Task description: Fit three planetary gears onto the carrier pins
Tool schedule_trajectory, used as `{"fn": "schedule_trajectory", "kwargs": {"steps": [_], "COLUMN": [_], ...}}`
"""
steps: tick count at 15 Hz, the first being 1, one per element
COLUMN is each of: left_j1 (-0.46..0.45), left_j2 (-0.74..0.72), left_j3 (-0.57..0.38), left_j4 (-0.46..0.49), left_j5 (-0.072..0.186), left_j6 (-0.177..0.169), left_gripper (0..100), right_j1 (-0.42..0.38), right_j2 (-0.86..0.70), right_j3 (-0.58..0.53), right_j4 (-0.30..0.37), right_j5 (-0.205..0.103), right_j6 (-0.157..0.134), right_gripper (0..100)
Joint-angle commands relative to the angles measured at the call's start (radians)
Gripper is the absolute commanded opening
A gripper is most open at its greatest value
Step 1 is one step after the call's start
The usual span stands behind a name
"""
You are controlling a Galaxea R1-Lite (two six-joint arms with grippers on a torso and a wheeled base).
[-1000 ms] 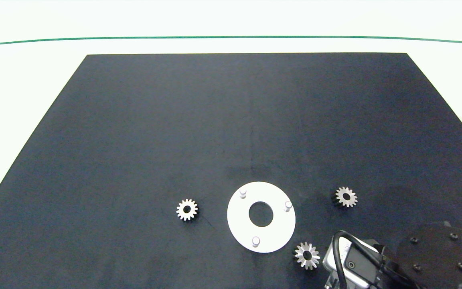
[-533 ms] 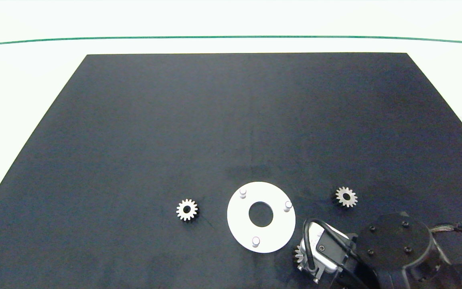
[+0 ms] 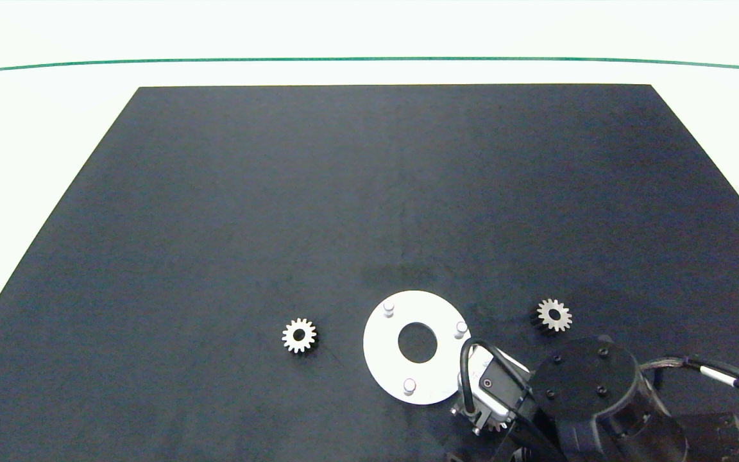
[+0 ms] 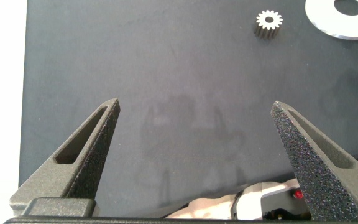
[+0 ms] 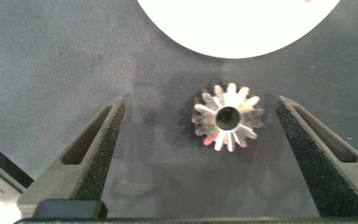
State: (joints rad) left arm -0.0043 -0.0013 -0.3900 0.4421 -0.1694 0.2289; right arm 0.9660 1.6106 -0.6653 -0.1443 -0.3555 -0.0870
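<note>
With no gear on any pin, right gripper [image 5: 210, 155] hovers wide open, empty, straddling near-right gear [image 5: 229, 117]; next: descend, close centred. Left gripper [image 4: 197, 149] idle, open, empty.

Head camera looks down from above; both wrist cameras share the disc [image 3: 417, 346].

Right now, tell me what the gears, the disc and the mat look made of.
Gears: apparently bare metal, silver-grey with bright glints on the teeth.
Disc: matte white, no glare; likely plastic or painted metal, can't tell which.
Mat: dark, dull, faintly grainy; perhaps rubber or felt.
</note>
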Motion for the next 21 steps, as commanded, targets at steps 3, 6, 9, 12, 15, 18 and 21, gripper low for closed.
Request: {"fn": "schedule_trajectory", "kwargs": {"steps": [3, 6, 9, 12, 15, 18, 21], "left_j1": [0.000, 0.000, 0.000, 0.000, 0.000, -0.002, -0.002], "left_j2": [0.001, 0.001, 0.001, 0.001, 0.001, 0.001, 0.001], "left_j3": [0.000, -0.001, -0.001, -0.001, 0.000, -0.001, -0.001], "left_j4": [0.003, 0.003, 0.003, 0.003, 0.003, 0.003, 0.003], "left_j5": [-0.001, -0.001, -0.001, -0.001, -0.001, -0.001, -0.001], "left_j6": [0.001, 0.001, 0.001, 0.001, 0.001, 0.001, 0.001], "left_gripper": [100, 100, 100, 100, 100, 100, 100], "right_j1": [-0.001, -0.019, -0.036, -0.043, -0.041, -0.043, -0.043], "right_j2": [0.012, 0.009, 0.005, 0.003, 0.000, -0.001, 0.003], "right_j3": [0.003, 0.006, 0.006, 0.007, 0.006, 0.006, 0.006], "right_j4": [0.000, 0.000, 0.000, 0.000, -0.001, -0.001, -0.001], "right_j5": [-0.003, -0.005, -0.005, -0.005, -0.005, -0.005, -0.003], "right_j6": [0.001, 0.000, 0.000, 0.001, 0.001, 0.001, 0.003], "right_gripper": [90, 84, 78, 72, 66, 60, 54]}}
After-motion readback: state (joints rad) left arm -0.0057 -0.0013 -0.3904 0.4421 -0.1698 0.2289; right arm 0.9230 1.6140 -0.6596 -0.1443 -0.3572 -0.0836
